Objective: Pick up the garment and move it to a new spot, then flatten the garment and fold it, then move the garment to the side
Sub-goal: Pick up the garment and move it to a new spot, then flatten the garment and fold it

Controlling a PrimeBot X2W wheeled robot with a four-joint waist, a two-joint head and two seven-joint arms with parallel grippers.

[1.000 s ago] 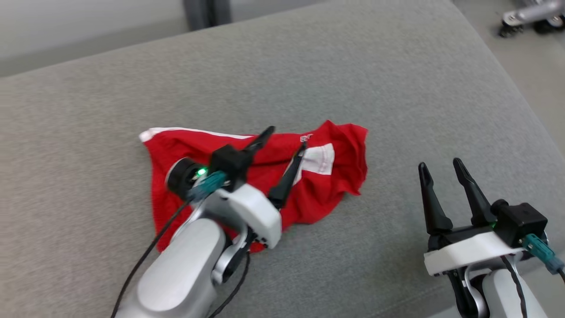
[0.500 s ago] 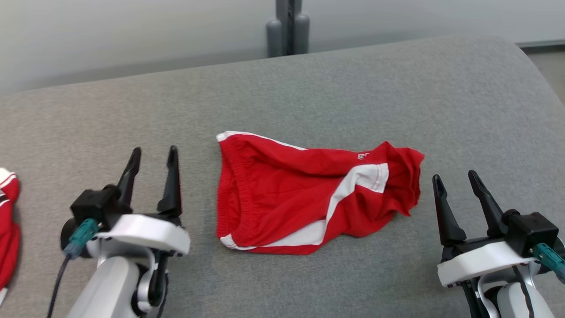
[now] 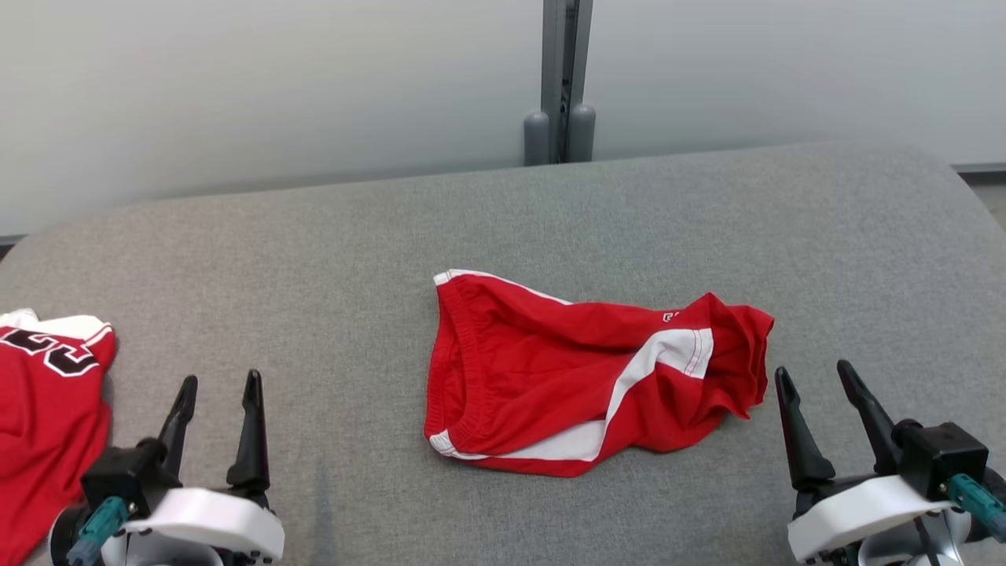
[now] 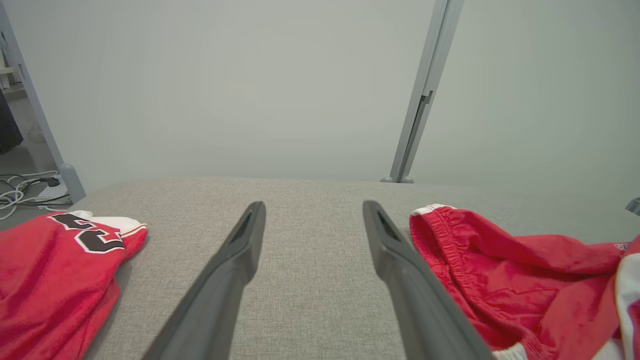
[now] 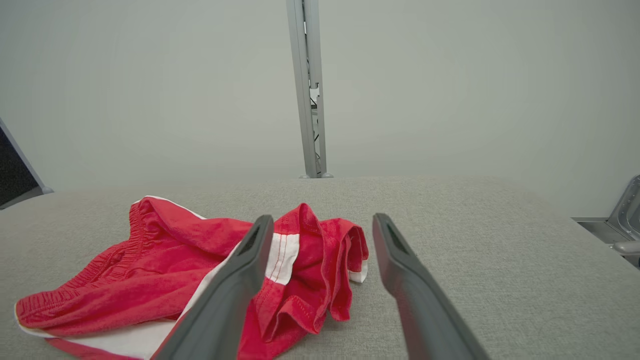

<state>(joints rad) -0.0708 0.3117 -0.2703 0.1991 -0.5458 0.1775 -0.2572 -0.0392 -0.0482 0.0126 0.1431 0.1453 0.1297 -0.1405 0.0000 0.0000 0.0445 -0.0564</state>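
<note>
You have the shorts (image 3: 581,385) lying crumpled near the middle of the grey cushion (image 3: 314,259), and nothing holds them. They are red with white trim, the elastic waistband (image 3: 452,354) at your robot's left end and the cloth bunched up in folds at the right end. A white panel (image 3: 668,354) runs slantwise across the front, and a small white logo (image 3: 670,317) sits near the far edge (too small to read). Your left gripper (image 3: 222,379) is at the lower left of the head view, its fingers spread wide with only bare cushion between them, and it is well apart from the shorts. In its wrist view the waistband lies off to the right of the right-hand finger. Your right gripper (image 3: 812,369) is at the lower right, fingers likewise wide and empty, just beside the bunched end of the shorts but not touching it. Its wrist view looks past the left-hand finger onto those folds. A jersey (image 3: 47,409), red with black numerals edged in white, lies at the cushion's left edge, close to your left gripper. Behind the cushion you see a pale wall (image 3: 236,94) and an upright grey post (image 3: 559,79)
</note>
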